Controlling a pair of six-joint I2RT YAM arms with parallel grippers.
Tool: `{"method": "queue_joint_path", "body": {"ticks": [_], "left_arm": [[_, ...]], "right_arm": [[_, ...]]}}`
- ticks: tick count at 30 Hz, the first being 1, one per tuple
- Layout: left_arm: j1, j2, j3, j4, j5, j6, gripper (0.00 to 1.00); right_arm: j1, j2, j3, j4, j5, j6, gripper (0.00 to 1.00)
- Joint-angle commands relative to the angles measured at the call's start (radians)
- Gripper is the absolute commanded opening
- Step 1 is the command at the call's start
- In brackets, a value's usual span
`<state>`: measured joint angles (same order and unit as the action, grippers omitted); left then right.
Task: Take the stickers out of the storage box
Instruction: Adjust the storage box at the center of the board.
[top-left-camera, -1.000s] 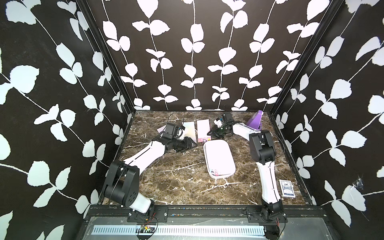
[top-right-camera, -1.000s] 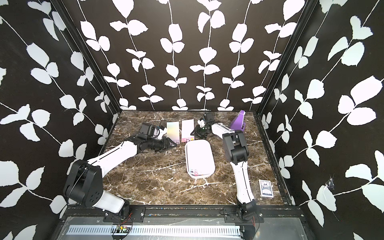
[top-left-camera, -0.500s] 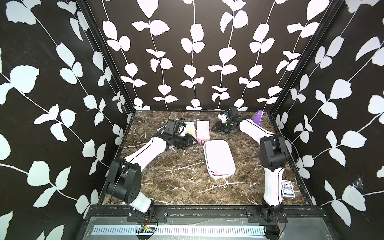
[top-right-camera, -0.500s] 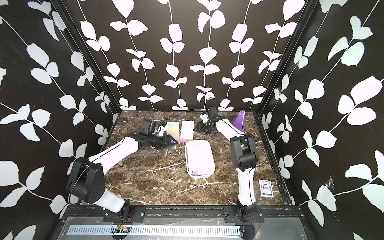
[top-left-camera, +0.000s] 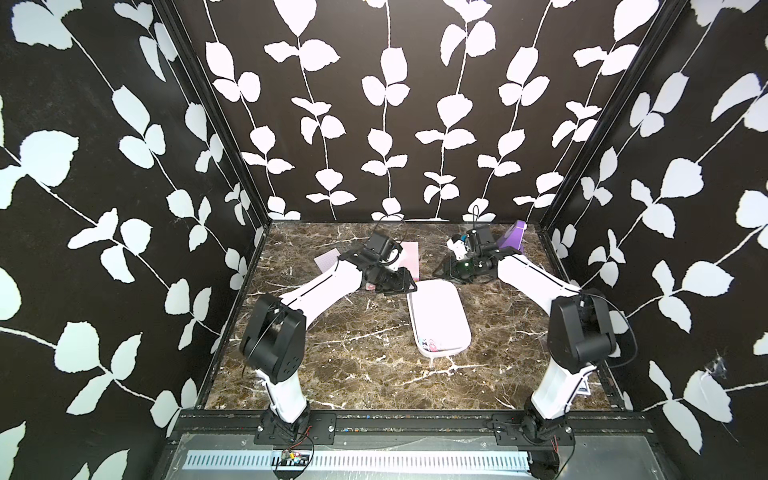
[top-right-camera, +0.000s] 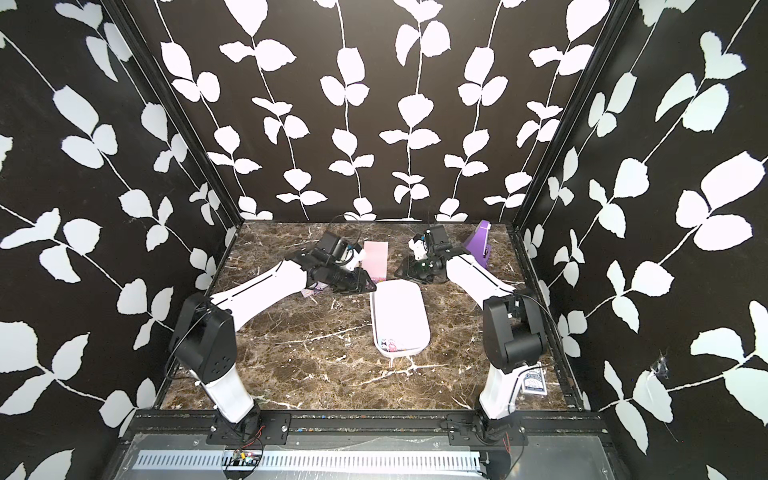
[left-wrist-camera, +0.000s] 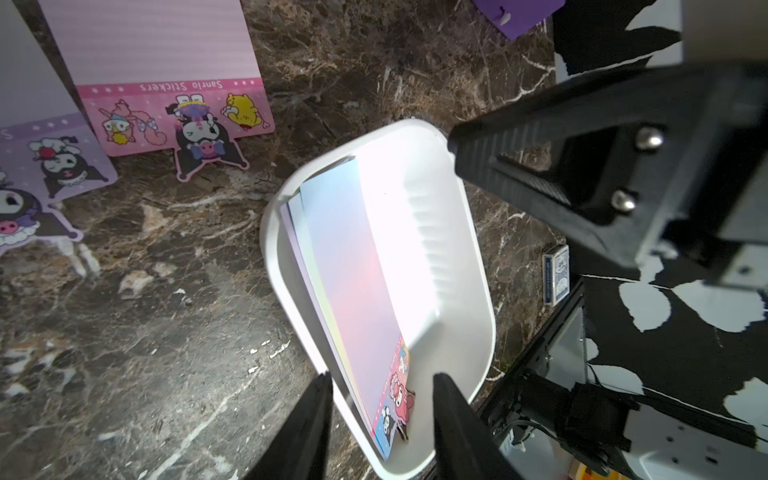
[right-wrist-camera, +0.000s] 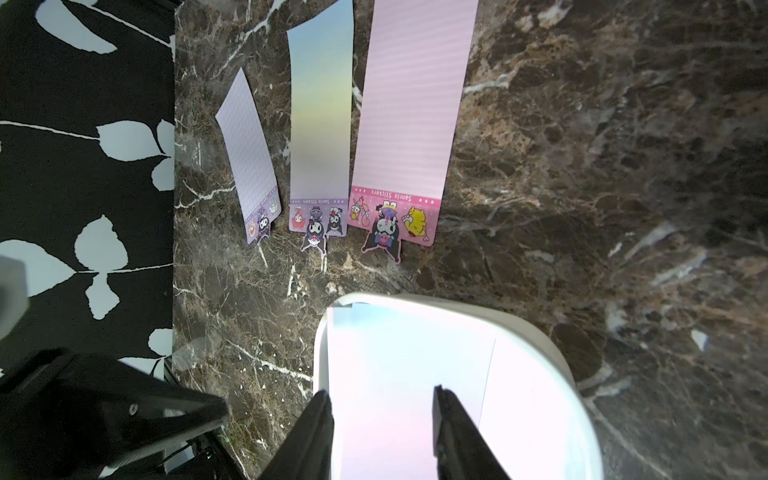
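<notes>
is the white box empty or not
Not empty: a stack of stickers lies inside the box, seen in both wrist views.

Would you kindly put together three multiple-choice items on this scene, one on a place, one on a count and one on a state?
1. Where does the purple wedge stand?
A) at the far right corner of the table
B) at the near left corner
C) in the middle

2. How many sticker sheets lie on the table outside the storage box?
A) one
B) three
C) five

3. The storage box is:
A) empty
B) holding sheets
C) upside down

Key:
1 A: both top views show the wedge by the back wall at the right.
2 B: the right wrist view shows a lilac sheet, a green-blue sheet and a pink sheet side by side.
3 B: the left wrist view shows a stack of sheets inside.
</notes>
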<state>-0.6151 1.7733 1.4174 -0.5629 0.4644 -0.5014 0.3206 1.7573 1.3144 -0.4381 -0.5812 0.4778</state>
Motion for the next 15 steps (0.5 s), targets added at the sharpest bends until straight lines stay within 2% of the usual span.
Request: {"method": "queue_joint_path", "body": {"ticks": [1,10,15], "left_arm": [[-0.013,0.016,0.046,-0.092,-0.084,0.05,0.4],[-0.038,0.078,0.081,-0.069,-0.11,0.021,0.4],[-0.057,0.113,0.104,-0.074,-0.105,0.015,0.4]], "right_arm": [[-0.001,-0.055,-0.081,0.03,-0.014,-0.008,0.42],[0.0,-0.183,-0.245,0.067,-0.029,0.007,0.42],[0.0,-0.18,-0.296,0.091,-0.032,0.006,0.41]]}}
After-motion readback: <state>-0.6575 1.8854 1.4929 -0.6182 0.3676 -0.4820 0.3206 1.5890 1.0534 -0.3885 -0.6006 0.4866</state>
